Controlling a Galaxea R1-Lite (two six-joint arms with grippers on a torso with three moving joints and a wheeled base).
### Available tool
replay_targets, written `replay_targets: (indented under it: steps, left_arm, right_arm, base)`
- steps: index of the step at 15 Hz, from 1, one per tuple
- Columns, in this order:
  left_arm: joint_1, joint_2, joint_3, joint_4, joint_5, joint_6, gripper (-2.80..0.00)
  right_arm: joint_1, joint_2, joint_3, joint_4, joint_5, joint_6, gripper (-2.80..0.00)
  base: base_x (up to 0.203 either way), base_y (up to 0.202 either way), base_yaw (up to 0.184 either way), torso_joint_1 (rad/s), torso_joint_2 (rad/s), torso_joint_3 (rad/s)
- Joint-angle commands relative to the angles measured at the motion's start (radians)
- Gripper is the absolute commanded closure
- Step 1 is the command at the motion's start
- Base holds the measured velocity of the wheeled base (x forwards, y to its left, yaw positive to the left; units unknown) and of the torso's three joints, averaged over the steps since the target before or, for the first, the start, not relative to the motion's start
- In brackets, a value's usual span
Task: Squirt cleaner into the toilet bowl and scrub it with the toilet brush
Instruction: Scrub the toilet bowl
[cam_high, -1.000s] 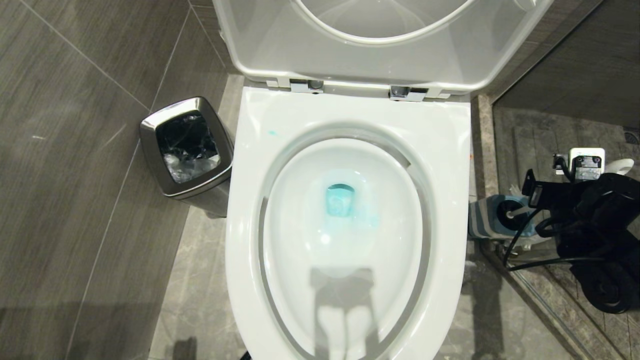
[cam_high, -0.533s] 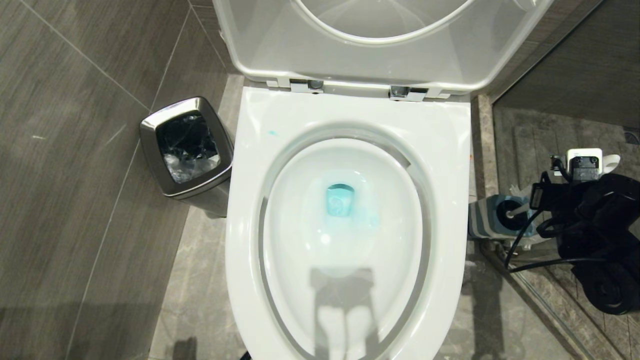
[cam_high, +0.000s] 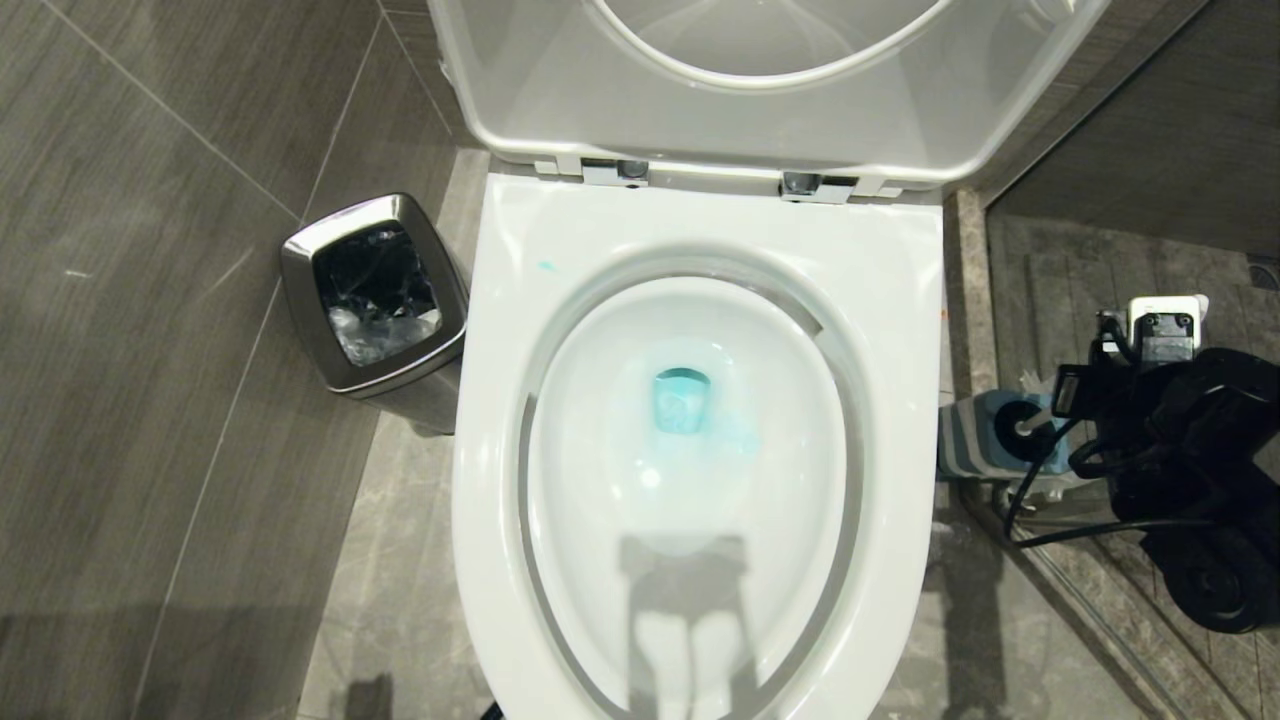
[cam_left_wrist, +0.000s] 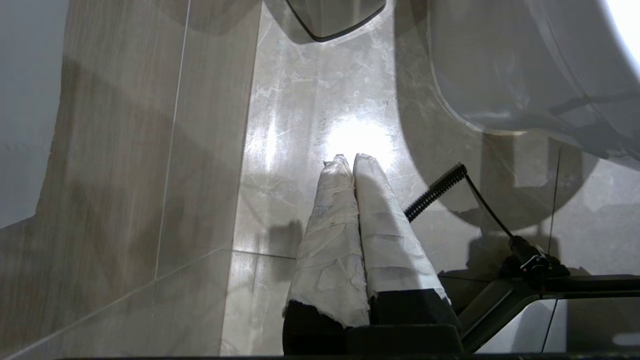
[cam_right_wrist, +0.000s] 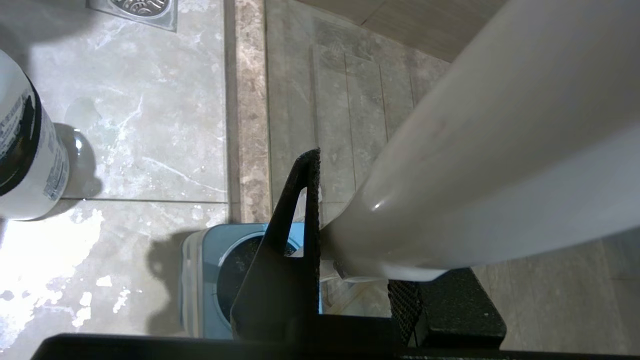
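Gripping entry, item one: toilet brush (cam_right_wrist: 480, 165), long slim white plastic handle, standing in its blue holder (cam_high: 985, 430) on the floor just beside the toilet bowl (cam_high: 900, 300), on the robot's right. Black bristle head sits down in the holder's well (mostly hidden).

Item two: right gripper (cam_right_wrist: 350, 260), black, its fingers set on either side of the handle and pressed against it in the right wrist view; judged a grip on the upper handle.

Item three: left gripper (cam_left_wrist: 348, 165), cloth-wrapped fingers pressed together, holding nothing, parked low over the floor tiles beside the bowl's base.

Item four: cleaner (cam_high: 684, 403), turquoise tint pooled at the bowl's bottom, one small spot on the rim.

Handling note: handle looks light, stiff and glossy, so likely slippery; a hold high up gives reach but lets the head swing. Lift straight up, or the light holder may come along.

Also present: steel bin (cam_high: 375, 290); a labelled bottle (cam_right_wrist: 25, 155) on the floor.
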Motion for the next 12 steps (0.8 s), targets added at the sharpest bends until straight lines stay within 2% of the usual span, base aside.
replay_targets:
  steps: [1, 12]
  left_arm:
    - [0.001, -0.001, 0.0, 0.0, 0.0, 0.0, 0.0]
    - [0.001, -0.001, 0.0, 0.0, 0.0, 0.0, 0.0]
  right_arm:
    - [0.0, -0.017, 0.0, -0.008, -0.004, 0.0, 0.0]
    - [0.0, -0.146, -0.019, -0.008, -0.006, -0.012, 0.0]
  base:
    - [0.0, 0.0, 0.0, 0.0, 0.0, 0.0]
    - [0.0, 0.0, 0.0, 0.0, 0.0, 0.0]
